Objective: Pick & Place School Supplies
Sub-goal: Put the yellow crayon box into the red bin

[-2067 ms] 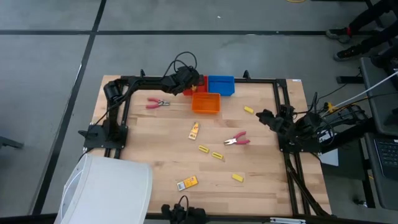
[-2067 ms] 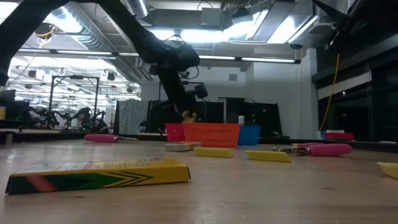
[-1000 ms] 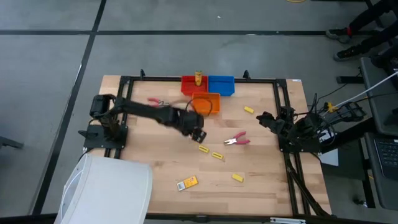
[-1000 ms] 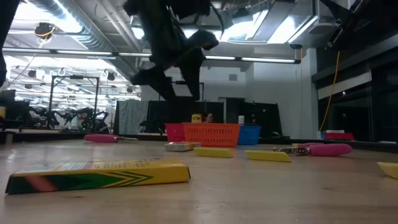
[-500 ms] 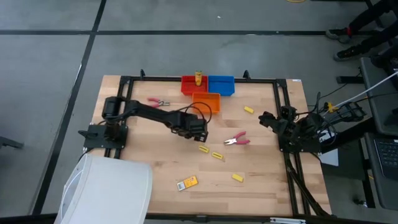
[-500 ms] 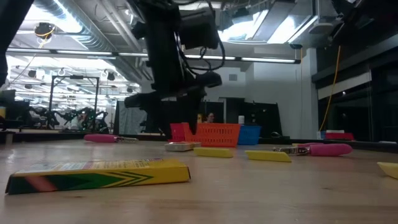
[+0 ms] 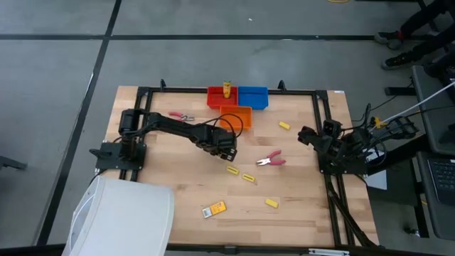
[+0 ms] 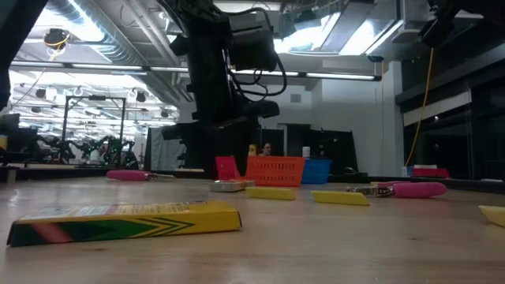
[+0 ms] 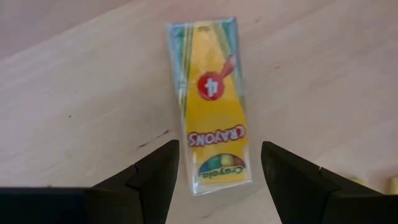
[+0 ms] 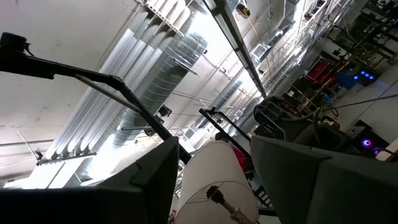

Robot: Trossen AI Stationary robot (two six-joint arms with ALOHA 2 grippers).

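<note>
Left wrist view: left gripper (image 9: 214, 177) (fingers spread) straddles crayon box (image 9: 212, 106).

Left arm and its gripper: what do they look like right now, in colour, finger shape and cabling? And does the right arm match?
The left arm is matte black, built of slim tubular links, with a black cable looping off its wrist. The left gripper has two broad, flat, dark fingers with angular tips. No markings show. The right arm matches in colour, with a tangle of black cables at its base.

Red bin (image 7: 219, 94), orange bin (image 7: 235, 114), blue bin (image 7: 253, 97) together.
</note>
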